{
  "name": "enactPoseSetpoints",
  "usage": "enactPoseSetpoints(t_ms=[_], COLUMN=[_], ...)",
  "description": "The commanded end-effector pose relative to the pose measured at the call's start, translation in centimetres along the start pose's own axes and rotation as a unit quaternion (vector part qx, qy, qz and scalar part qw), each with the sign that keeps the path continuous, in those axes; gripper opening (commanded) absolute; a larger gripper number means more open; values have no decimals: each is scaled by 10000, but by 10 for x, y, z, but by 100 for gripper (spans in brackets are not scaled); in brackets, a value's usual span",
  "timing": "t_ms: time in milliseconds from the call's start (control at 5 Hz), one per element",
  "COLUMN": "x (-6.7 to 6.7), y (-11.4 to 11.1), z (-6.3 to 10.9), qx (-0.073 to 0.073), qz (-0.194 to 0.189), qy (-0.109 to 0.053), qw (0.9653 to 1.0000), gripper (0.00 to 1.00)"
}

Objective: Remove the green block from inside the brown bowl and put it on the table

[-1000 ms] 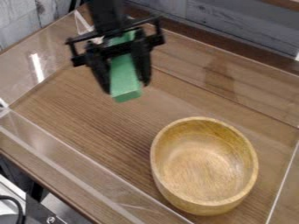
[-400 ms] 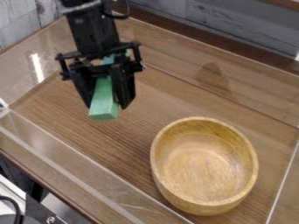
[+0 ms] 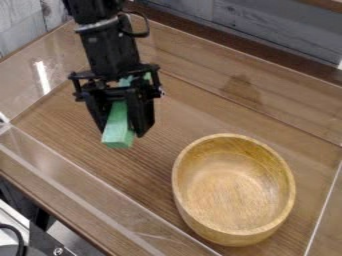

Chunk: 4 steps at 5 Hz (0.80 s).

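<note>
The green block (image 3: 122,126) hangs end-down between my fingers, its lower end just above the table (image 3: 227,100), left of the brown bowl. My gripper (image 3: 119,112) is shut on the block, black fingers clamping its long sides. The brown bowl (image 3: 235,188) sits at the lower right with nothing inside it. The block's upper end is hidden behind the gripper body.
Clear plastic walls (image 3: 54,170) edge the table along the front, left and right. A grey plank wall (image 3: 267,25) runs behind the table. Dark cables (image 3: 14,240) lie outside the front-left corner.
My gripper has carried the green block to the left and downward, closer to the table surface. The bowl has stayed where it was.
</note>
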State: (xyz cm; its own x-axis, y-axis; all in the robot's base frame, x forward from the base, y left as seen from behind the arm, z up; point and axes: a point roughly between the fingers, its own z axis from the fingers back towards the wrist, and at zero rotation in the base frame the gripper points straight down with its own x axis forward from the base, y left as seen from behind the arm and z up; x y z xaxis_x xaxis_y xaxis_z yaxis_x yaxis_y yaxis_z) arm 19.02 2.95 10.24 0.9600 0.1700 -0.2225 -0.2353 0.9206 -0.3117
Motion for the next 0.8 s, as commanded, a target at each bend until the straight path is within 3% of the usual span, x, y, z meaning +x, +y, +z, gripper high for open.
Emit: enactPoseSetpoints(t_ms=[0,600], x=[4,9], y=[-1,5], z=[3,-3], qx=[52,18], qz=[-235,-495], qy=[-129,-113], qw=[9996,9987], gripper=[0,0])
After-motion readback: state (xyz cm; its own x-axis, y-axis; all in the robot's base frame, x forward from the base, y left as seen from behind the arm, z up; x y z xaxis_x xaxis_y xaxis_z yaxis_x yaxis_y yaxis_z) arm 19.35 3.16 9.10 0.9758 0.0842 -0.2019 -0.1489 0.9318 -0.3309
